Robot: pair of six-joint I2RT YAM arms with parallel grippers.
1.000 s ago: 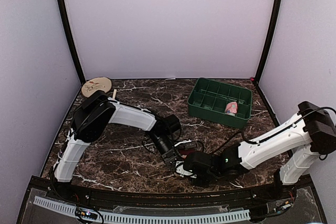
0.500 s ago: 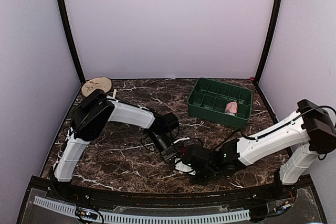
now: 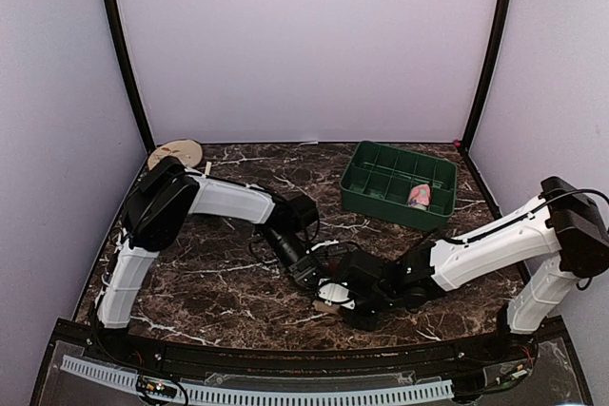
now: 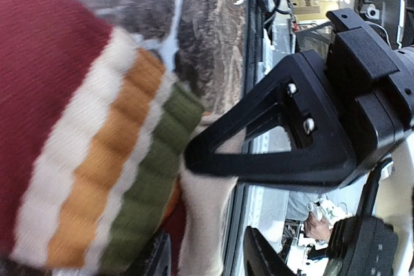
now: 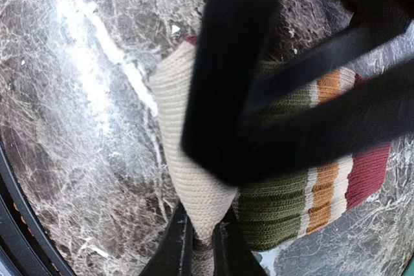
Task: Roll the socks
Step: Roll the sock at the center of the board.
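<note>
A striped sock (image 5: 284,211), red, white, orange and green with a cream end, lies on the dark marble table near the front middle (image 3: 328,303). My right gripper (image 5: 202,247) is shut on the cream end, pinching it to a point. In the top view it (image 3: 341,298) meets the left gripper (image 3: 312,280) over the sock. In the left wrist view the sock (image 4: 97,159) fills the left side. The left gripper (image 4: 204,260) is open, and the cream end lies between its fingers. The right gripper's black finger (image 4: 291,140) sits just beyond it.
A green compartment tray (image 3: 381,202) stands at the back right with a pink rolled sock (image 3: 419,196) in one cell. A round wooden disc (image 3: 175,152) lies at the back left corner. The table's front edge is close in front of the grippers.
The left gripper has shifted slightly left and toward the back. The right gripper has hardly moved, and more of the pale sock end now shows below them.
</note>
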